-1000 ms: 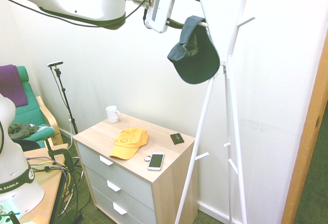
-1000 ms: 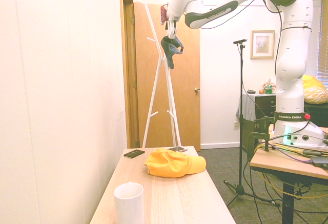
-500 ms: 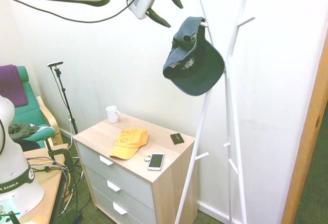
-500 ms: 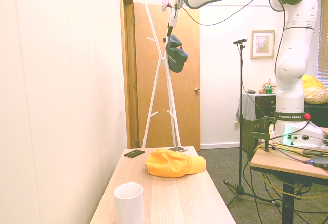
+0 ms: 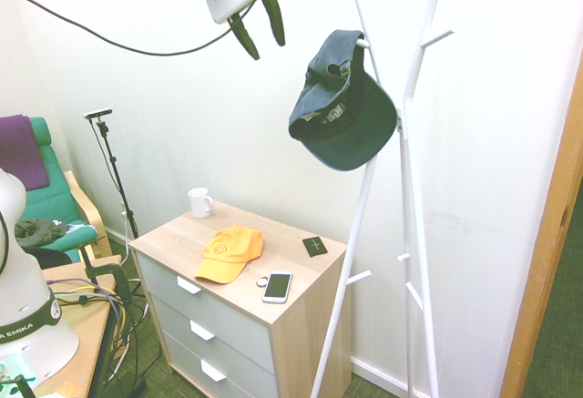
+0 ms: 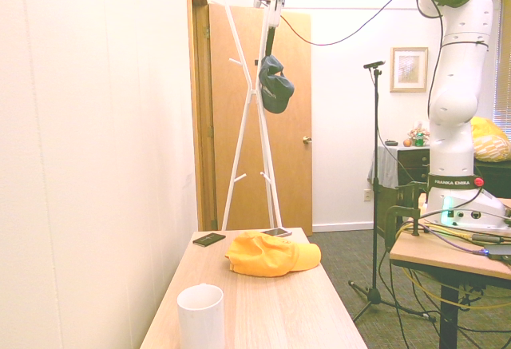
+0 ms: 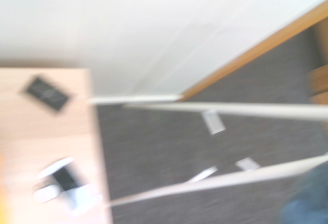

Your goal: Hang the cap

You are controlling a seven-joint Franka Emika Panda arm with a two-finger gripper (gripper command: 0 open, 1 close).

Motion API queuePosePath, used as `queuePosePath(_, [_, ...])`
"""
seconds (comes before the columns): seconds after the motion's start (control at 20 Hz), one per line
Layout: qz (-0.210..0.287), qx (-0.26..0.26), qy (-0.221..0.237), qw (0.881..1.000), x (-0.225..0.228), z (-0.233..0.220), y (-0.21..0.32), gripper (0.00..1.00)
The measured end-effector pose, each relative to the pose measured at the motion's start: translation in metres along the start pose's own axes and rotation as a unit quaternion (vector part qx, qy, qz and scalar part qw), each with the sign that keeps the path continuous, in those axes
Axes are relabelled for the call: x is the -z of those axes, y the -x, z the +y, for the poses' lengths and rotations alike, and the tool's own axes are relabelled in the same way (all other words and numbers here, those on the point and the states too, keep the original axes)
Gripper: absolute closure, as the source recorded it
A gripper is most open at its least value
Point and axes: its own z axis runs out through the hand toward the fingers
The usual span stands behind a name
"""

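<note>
While the dark navy-blue fabric baseball cap (image 5: 343,107) hangs from an upper peg of the white tripod coat stand (image 5: 407,170), the white arm's two-finger gripper (image 5: 259,27) sits clear of it, fingers spread apart and holding nothing. In the first exterior view the cap lies at about four o'clock from the fingertips, with open air between them; the second exterior view shows the gripper (image 6: 271,39) just above the cap (image 6: 275,84), so the gap is partly one of depth. The cap's long axis, crown to brim, runs steeply downward, its brim lowest and its inside band facing the camera. By the look of it the hanging is done, and any coming move is a retreat away from the stand, up and toward ten o'clock, so the fingers do not brush the cap. The wrist view is blurred; a dark blue patch at its five o'clock corner may be the cap (image 7: 307,203). Below, a yellow-orange smiley cap (image 5: 228,252) lies on the light wooden drawer chest (image 5: 273,321).
</note>
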Motion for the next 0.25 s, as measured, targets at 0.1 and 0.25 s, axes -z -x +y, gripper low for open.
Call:
queuePosePath(0.1, [-0.058,-0.004,-0.018,0.998,0.01,0.002,0.01,0.0])
queuePosePath(0.25, [-0.086,-0.003,-0.03,0.996,0.036,0.007,0.023,0.0])
